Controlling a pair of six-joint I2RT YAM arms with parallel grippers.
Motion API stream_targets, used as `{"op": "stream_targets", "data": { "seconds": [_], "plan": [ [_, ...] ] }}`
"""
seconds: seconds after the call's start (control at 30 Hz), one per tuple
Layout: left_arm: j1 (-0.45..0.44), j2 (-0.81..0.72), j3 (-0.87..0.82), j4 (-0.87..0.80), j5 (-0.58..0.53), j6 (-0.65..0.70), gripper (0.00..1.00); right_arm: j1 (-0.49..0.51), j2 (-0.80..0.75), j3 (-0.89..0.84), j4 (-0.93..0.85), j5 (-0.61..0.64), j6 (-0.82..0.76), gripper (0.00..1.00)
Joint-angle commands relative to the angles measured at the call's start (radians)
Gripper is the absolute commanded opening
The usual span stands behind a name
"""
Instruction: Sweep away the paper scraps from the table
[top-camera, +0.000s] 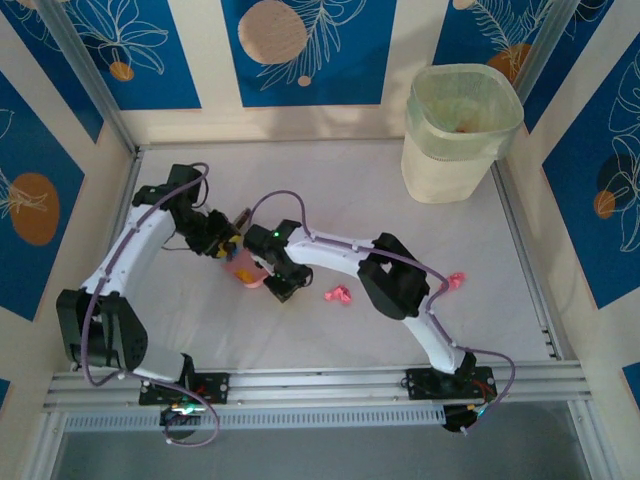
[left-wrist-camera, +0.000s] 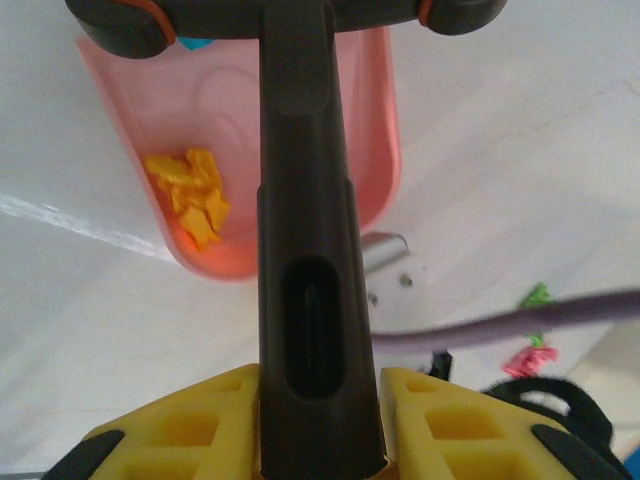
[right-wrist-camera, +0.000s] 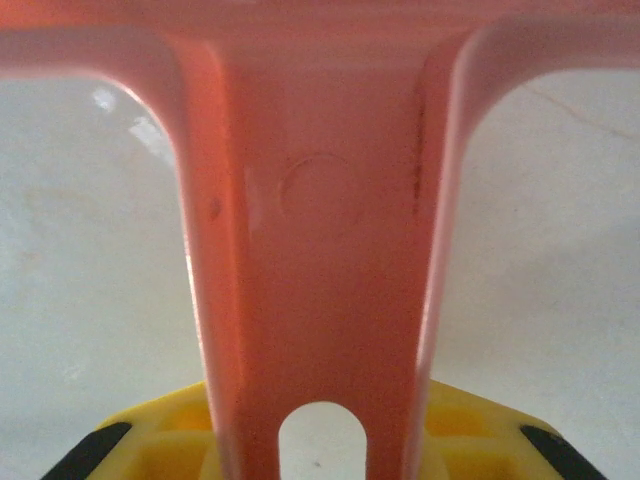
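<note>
White table (top-camera: 330, 180): one dustpan (left-wrist-camera: 372, 125), one brush (left-wrist-camera: 300, 180)

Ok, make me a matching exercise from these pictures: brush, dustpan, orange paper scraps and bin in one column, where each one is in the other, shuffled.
1 brush
2 dustpan
3 orange scraps
4 bin

A far right corner of the table
B held by the left end effector
C inside the dustpan
D held by the right end effector

Pairs: 1-B, 2-D, 3-C, 4-A
</note>
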Motion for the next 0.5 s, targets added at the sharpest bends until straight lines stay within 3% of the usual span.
{"op": "stream_targets", "data": {
  "seconds": [0.0, 0.47],
  "plan": [
    [-0.026, -0.034, -0.044, 0.040, 0.119, -0.081, 0.00, -0.012, 0.024, 0.022, -0.006, -0.004, 0.024, 0.03],
    [-0.071, -0.132, -0.139, 0.121, 0.189, -0.221, 0.00, -0.047, 0.040, 0.040, -0.012, 0.026, 0.051, 0.03]
  ]
}}
